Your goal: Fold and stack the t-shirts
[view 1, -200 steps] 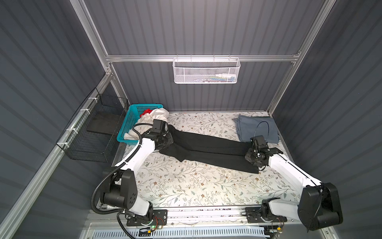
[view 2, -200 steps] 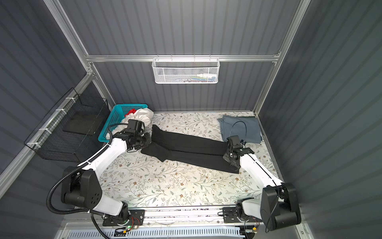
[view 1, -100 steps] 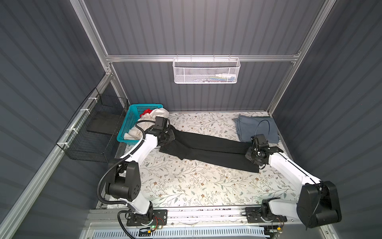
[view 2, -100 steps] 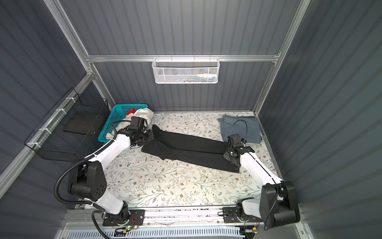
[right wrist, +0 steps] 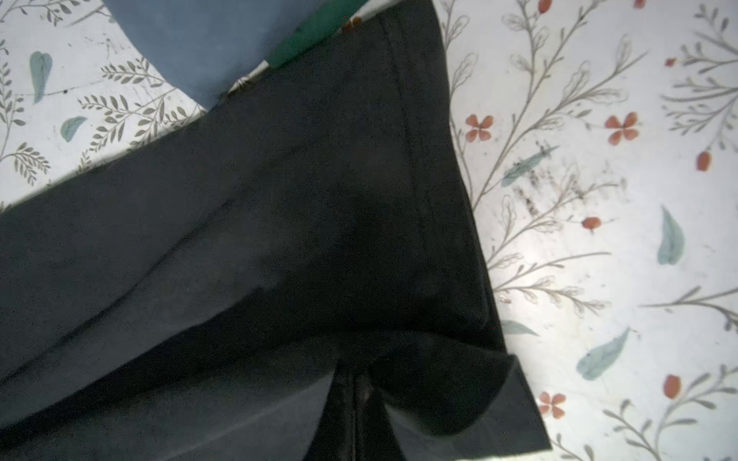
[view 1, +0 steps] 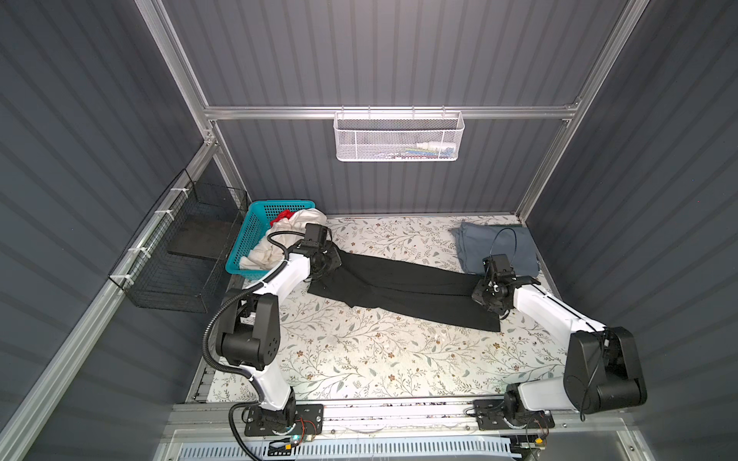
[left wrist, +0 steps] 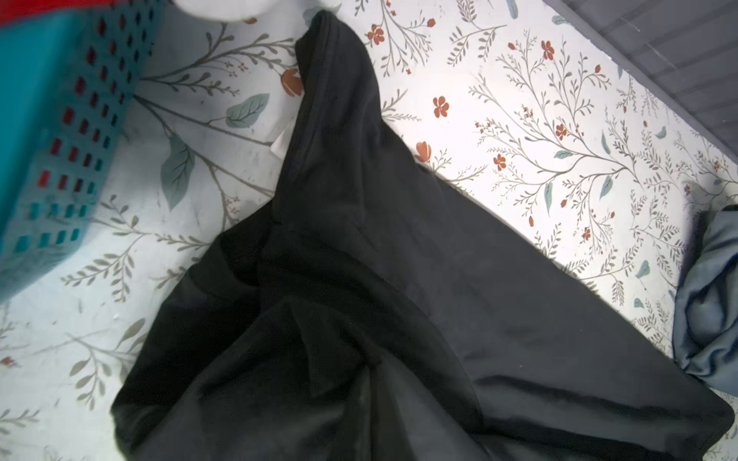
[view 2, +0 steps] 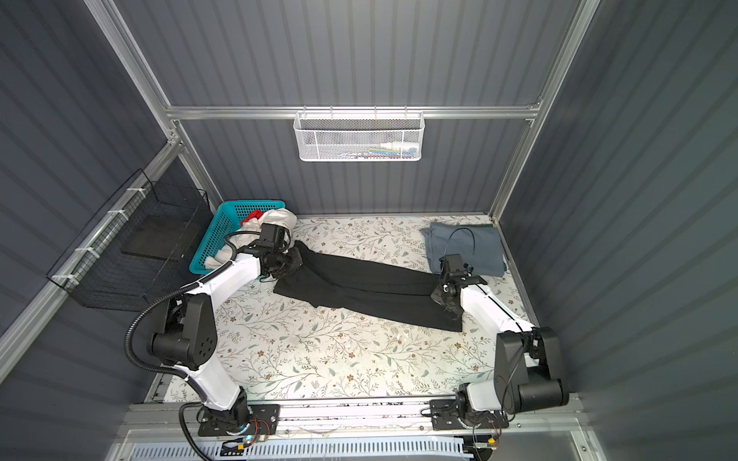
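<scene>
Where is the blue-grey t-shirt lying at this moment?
In both top views the blue-grey t-shirt lies at the far right corner of the table, its near edge beside the right end of the black trousers.

Dark grey ribbed walls close in on three sides, framed by aluminium posts. On the back rail hangs a white mesh basket; over on the left wall, a black wire basket clings to the frame. Down below, the bench wears a pale floral cover, glare bright across its near half, with a teal perforated basket tucked in its far left corner.
</scene>
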You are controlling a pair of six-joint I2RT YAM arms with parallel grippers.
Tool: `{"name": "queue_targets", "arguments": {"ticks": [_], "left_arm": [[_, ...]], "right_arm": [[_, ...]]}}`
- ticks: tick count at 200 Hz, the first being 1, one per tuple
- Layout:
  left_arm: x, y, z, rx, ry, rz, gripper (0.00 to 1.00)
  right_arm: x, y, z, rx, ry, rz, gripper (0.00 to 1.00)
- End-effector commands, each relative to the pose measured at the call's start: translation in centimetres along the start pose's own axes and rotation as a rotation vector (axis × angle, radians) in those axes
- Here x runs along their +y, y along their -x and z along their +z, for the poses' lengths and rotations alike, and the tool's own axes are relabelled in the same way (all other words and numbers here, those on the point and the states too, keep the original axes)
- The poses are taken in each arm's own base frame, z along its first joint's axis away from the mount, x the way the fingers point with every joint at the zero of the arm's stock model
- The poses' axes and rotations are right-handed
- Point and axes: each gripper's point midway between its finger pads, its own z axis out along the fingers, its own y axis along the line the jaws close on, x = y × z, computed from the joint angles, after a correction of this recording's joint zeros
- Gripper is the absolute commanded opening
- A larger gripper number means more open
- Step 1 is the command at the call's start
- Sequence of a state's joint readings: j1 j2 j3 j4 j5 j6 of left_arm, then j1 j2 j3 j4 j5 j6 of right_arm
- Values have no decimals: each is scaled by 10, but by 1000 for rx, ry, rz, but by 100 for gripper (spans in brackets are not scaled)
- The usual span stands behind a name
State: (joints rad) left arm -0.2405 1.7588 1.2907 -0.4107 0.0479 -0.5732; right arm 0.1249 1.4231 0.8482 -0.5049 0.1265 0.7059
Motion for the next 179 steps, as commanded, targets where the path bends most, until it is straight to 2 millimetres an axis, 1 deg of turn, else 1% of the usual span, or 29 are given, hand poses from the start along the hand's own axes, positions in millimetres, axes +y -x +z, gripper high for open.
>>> {"name": "queue_targets", "arguments": {"ticks": [1, 11, 23, 68, 80, 100, 107, 108, 110, 131, 138, 144, 156, 163, 172, 179], "left_arm": [[-12, 18, -2, -37, -46, -25, 0], [-14, 20, -2, -42, -52, -29, 0], [-14, 21, -1, -44, -51, -29, 0], [-18, 27, 6, -42, -59, -34, 0], [-19, 28, 9, -42, -60, -36, 0], [-19, 29, 15, -36, -54, -40, 0], [-17, 27, 17, -30, -49, -38, 5], [-21, 34, 14, -44, -58, -37, 6], [-25, 39, 12, -56, -65, -35, 6], [-27, 47, 7, -86, -59, -27, 8], [-27, 51, 4, -102, -54, -25, 13], [-27, 54, 1, -115, -50, -20, 20], [-30, 61, -7, -139, -51, 0, 31], [-31, 64, -11, -153, -55, 16, 39], [-33, 68, -19, -174, -58, 28, 52], [-35, 70, -25, -185, -64, 38, 57]], "right_arm": [[-1, 8, -1, -12, -5, 0, 0], [-4, 7, 0, -9, -15, 3, 2], [-7, 7, 1, -10, -20, 8, 9], [-15, 4, 0, -3, -33, 19, 9], [-19, 3, 1, 4, -46, 19, 11], [-26, 3, 3, 11, -67, 24, 11], [-28, 4, 3, 13, -69, 28, 12], [-28, 4, 3, 12, -69, 27, 12], [-29, 4, 3, 12, -70, 29, 12], [-35, 6, 1, 10, -78, 40, 13], [-37, 7, 1, 7, -80, 44, 13], [-39, 7, 0, 5, -81, 46, 14], [-42, 9, -2, 0, -91, 48, 17], [-45, 9, -4, -3, -101, 45, 20], [-48, 10, -6, -7, -114, 43, 27], [-50, 11, -8, -13, -122, 42, 33]]}}
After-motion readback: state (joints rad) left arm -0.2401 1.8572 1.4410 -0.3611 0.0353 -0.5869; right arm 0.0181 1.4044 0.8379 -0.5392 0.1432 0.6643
